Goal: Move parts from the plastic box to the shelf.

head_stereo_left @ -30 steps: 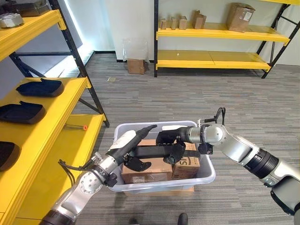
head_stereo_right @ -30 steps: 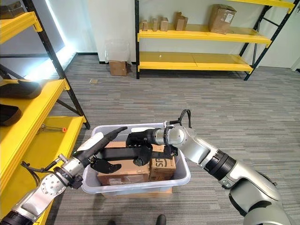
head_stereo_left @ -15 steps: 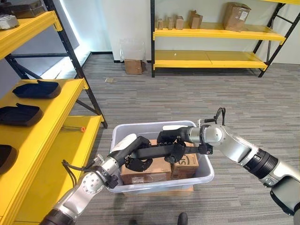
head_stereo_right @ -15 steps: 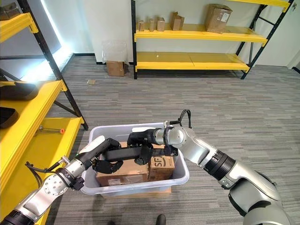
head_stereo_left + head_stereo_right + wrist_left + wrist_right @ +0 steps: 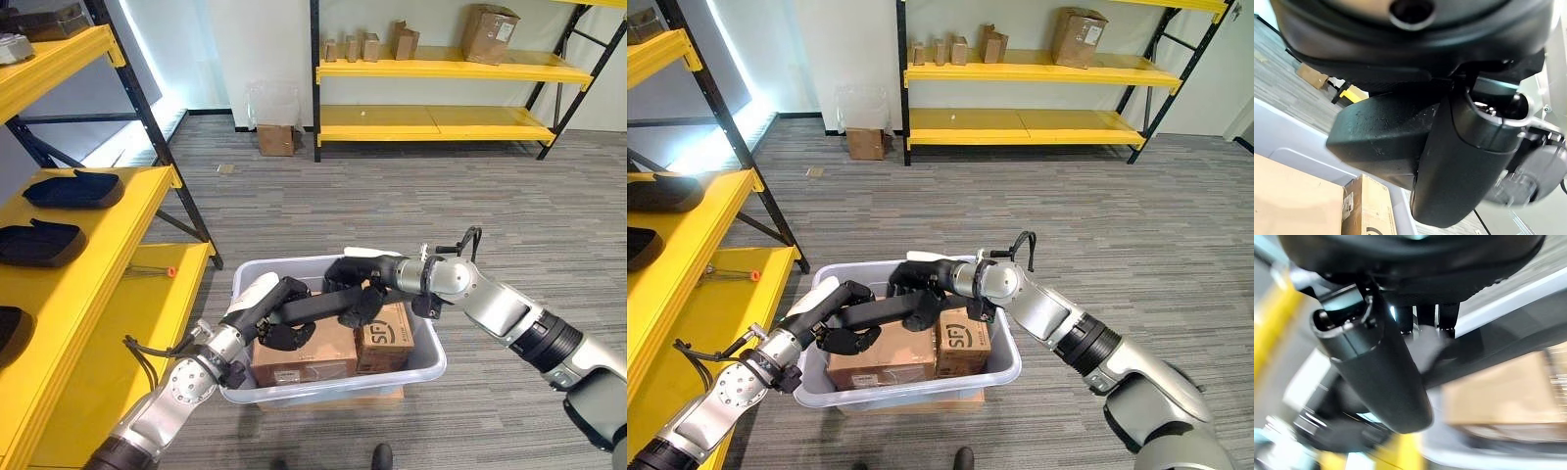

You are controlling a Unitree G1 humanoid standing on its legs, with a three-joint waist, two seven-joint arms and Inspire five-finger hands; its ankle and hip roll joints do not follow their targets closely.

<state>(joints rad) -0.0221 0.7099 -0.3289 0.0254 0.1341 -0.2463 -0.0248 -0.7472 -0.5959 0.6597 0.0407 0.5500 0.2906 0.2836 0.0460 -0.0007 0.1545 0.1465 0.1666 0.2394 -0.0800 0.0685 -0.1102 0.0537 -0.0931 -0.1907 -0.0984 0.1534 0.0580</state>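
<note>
Over the plastic box (image 5: 421,364), both hands, left hand (image 5: 277,311), right hand (image 5: 355,284), apparently clasping black part (image 5: 312,307), cardboard boxes (image 5: 304,354) beneath

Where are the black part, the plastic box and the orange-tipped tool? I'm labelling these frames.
black part (image 5: 306,308), left eye view, mid-length of its bar
plastic box (image 5: 333,384), left eye view, near wall
orange-tipped tool (image 5: 170,271), left eye view, orange tip

Bold printed logo on small carton (image 5: 390,336)
</note>
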